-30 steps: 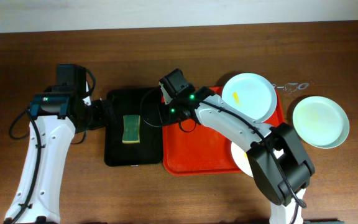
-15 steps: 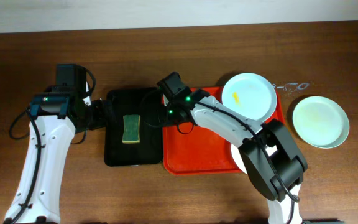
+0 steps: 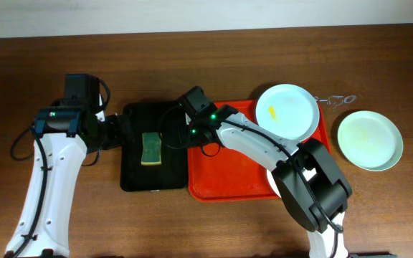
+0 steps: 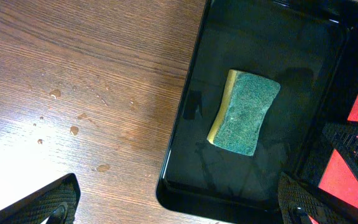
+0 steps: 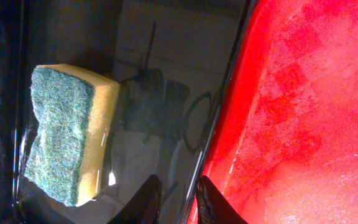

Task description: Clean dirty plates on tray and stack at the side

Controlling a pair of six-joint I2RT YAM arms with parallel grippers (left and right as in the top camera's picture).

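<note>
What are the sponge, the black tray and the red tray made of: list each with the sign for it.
Sponge: coarse green scouring fibre bonded to yellow foam, matte; the two layers show at its edge.
Black tray: probably plastic, glossy; it mirrors shadows, perhaps wet.
Red tray: probably plastic, glossy, with a faint checked pattern and highlights.

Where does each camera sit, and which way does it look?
Overhead: above the table, looking straight down; shows both arms, the red tray and plates.
Left wrist: on the left arm, looking down at the sponge in the black tray; the left gripper, wide open, shows at the bottom corners.
Right wrist: on the right arm, looking down where both trays meet; the right gripper, narrowly open, shows at the bottom.
Shared: both wrist views see the sponge.
</note>
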